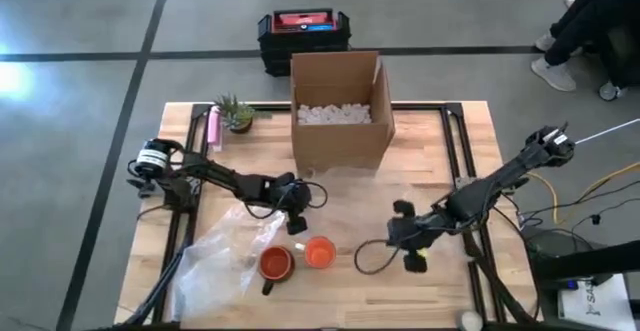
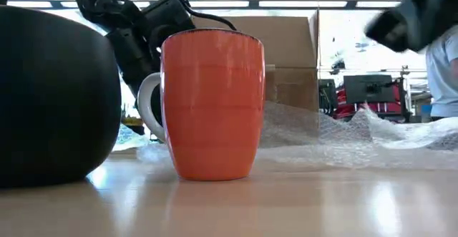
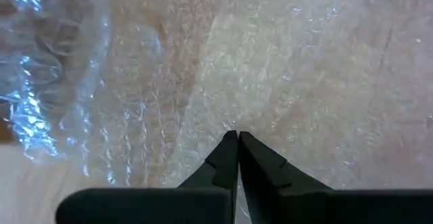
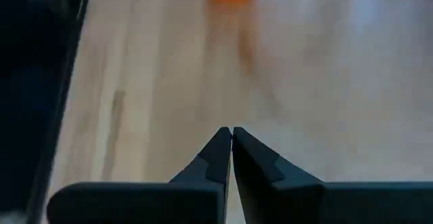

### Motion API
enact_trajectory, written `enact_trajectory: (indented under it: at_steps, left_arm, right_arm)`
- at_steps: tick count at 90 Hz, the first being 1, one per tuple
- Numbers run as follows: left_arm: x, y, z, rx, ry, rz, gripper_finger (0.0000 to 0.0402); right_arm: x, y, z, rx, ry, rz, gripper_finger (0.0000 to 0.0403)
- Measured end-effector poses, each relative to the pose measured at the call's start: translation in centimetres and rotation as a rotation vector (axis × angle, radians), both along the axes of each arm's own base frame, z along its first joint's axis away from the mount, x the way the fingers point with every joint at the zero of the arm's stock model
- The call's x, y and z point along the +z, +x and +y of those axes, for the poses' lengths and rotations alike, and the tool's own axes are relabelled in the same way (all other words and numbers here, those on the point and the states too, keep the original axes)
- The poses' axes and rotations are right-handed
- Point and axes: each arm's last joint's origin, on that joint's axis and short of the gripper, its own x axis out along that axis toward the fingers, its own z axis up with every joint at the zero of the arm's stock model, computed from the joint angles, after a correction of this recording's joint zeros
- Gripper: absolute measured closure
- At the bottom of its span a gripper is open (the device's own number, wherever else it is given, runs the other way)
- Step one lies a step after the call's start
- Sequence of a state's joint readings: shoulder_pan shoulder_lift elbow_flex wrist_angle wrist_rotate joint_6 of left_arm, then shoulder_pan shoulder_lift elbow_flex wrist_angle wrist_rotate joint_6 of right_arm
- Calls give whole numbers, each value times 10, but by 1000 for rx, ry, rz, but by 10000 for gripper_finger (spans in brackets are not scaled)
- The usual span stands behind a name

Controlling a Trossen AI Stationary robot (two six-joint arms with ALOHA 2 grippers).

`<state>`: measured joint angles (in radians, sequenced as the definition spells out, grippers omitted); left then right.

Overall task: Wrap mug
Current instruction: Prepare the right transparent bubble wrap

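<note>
The left hand point(image 3: 233, 139), fingers closed on the bubble wrap point(image 1: 225, 256), pins its edge beside the orange mug point(image 1: 319, 253), while the right hand point(image 4: 232, 132) moves closed and empty above the desk point(image 1: 440, 161).

An orange mug point(image 2: 212, 107) stands upright on the wooden table point(image 2: 286, 205), its white handle point(image 2: 149, 107) turned toward a dark arm point(image 2: 136, 29) that comes down behind it; this is the left arm, though its fingertips are hidden; a large dark rounded object point(image 2: 54, 97) sits close beside the mug; crumpled bubble wrap point(image 2: 358, 140) lies on the mug's other side, away from the arm; a cardboard box point(image 2: 290, 61) stands behind.
</note>
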<state>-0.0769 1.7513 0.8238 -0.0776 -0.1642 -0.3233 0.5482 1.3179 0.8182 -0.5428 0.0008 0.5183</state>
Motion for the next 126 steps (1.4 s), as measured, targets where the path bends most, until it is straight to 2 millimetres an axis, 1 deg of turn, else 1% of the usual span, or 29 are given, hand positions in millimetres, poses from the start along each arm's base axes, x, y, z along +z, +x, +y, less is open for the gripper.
enact_trajectory:
  at_steps: [12, 19, 23, 31, 36, 43, 47, 50, 53, 60, 65, 72, 78, 83, 87, 93, 99, 104, 118, 126]
  left_arm:
    - [0, 0, 0, 0, 0, -3, 401]
    - [0, 0, 0, 0, -1, -4, 401]
    - [0, 0, 0, 0, 0, -4, 401]
    - [0, 0, 0, 0, -1, -4, 401]
    - [0, 0, 0, 1, 0, -4, 401]
    - [0, 0, 0, -9, 7, -3, 401]
    - [0, 0, 1, -16, 11, -3, 401]
    - [0, 0, 1, -18, 12, -3, 401]
    - [0, 0, 0, -19, 13, -3, 401]
    - [1, 0, 1, -19, 14, -5, 401]
    - [1, 0, 1, -19, 13, -5, 401]
    - [3, 1, 1, -20, 14, -7, 401]
    - [10, 2, 0, -25, 15, -3, 402]
    - [17, 0, -3, -44, 24, 25, 402]
    - [27, 0, -6, -62, 29, 25, 402]
    - [48, 0, -12, -77, 27, 11, 402]
    - [67, -2, -13, -75, 36, 5, 402]
    - [78, -3, -13, -60, 48, -20, 402]
    - [115, -7, -14, -29, 12, -159, 402]
    - [125, -10, -19, -46, 6, -185, 402]
  right_arm:
    - [-34, -6, 4, 7, -22, 204, 401]
    - [-47, -11, 0, -25, -104, 314, 401]
    - [-49, -15, -5, -70, -202, 359, 401]
    - [-39, -25, -19, -222, -487, 407, 401]
    - [-27, -33, -28, -332, -670, 408, 401]
    - [-2, -48, -44, -513, -923, 344, 401]
    - [10, -54, -50, -639, -995, 254, 401]
    - [14, -55, -53, -712, -975, 184, 401]
    - [17, -56, -55, -728, -921, 137, 401]
    - [25, -54, -54, -729, -733, 29, 401]
    - [30, -48, -49, -674, -595, -43, 401]
    - [37, -39, -37, -538, -418, -136, 401]
    - [44, -32, -30, -433, -312, -211, 401]
    - [43, -27, -27, -382, -265, -243, 401]
    - [36, -25, -26, -358, -274, -225, 401]
    - [23, -22, -28, -353, -309, -186, 401]
    - [5, -21, -32, -361, -352, -127, 401]
    - [-14, -20, -34, -359, -398, -62, 401]
    - [-53, -2, -35, -351, -374, 8, 401]
    - [-71, 14, -32, -295, -309, 15, 401]
